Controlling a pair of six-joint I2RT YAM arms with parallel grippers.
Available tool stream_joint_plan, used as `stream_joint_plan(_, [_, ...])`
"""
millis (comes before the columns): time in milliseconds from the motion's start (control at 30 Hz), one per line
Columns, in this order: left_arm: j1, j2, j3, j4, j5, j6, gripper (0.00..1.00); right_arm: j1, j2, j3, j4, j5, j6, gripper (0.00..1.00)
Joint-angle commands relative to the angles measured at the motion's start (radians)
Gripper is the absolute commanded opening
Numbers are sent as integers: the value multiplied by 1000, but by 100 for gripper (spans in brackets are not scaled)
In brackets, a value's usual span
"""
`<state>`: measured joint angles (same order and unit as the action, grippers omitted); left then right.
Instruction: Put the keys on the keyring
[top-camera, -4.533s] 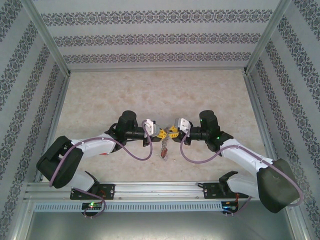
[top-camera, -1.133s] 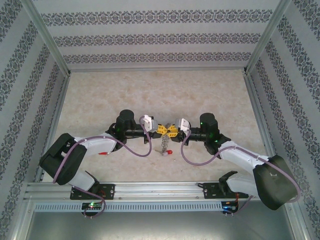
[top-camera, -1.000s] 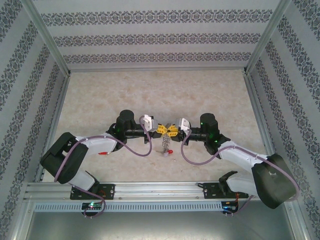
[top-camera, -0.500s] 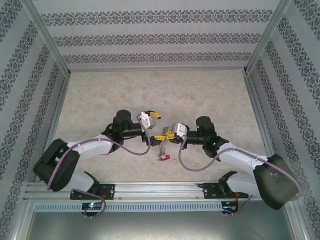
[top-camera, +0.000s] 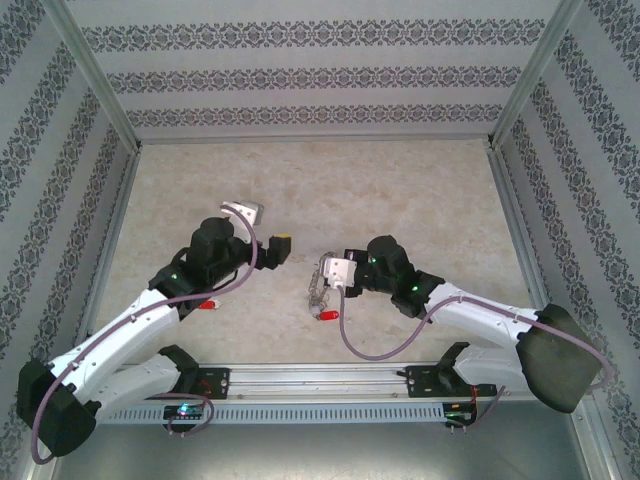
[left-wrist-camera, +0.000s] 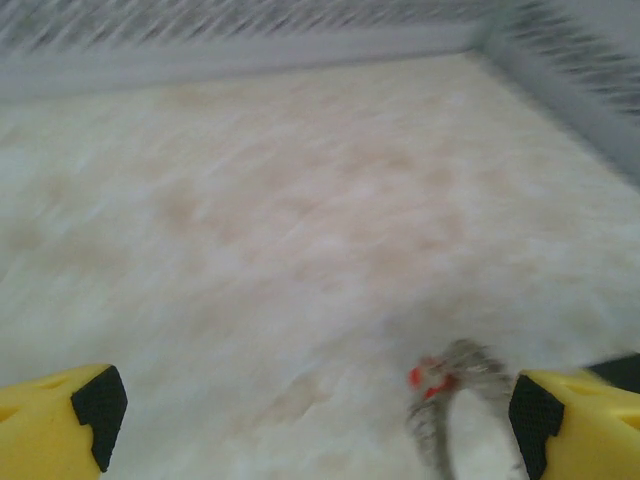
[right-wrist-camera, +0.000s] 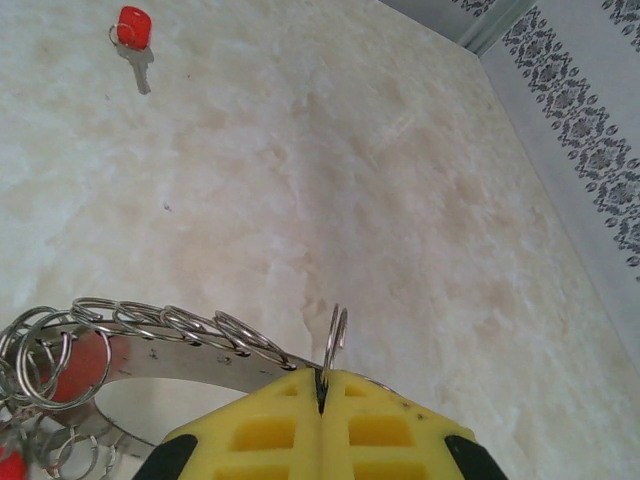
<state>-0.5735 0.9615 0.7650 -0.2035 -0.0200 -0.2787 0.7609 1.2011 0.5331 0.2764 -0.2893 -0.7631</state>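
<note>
where my right jaws are clenched on one of its loops, the silvery metal keyring (right-wrist-camera: 150, 348) with its fringe of small wire rings trails toward the near edge, mid-tabletop (top-camera: 400, 190), with a red-headed key (top-camera: 325, 315) at its near end. another small red-headed silvery key (right-wrist-camera: 133, 30) lies loose, well apart, by my left arm. my left jaws stand released, wide apart, grasping nothing.

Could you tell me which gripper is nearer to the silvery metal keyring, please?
Right. The right gripper has its jaws shut on the silvery metal keyring; the left gripper stands open, apart from it on its left.
</note>
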Motion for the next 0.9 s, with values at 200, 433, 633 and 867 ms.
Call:
stream_joint_plan(200, [162, 61, 83, -630, -126, -452, 99, 86, 28, 7, -33, 123, -202, 0])
stream_joint_plan(433, [393, 30, -31, -664, 108, -578, 99, 109, 26, 8, -39, 123, -233, 0])
stream_joint_plan(633, [447, 109, 11, -760, 62, -617, 97, 109, 26, 11, -37, 106, -224, 0])
stream_joint_plan(867, [476, 267, 43, -783, 100, -634, 66, 109, 19, 20, -57, 92, -217, 0])
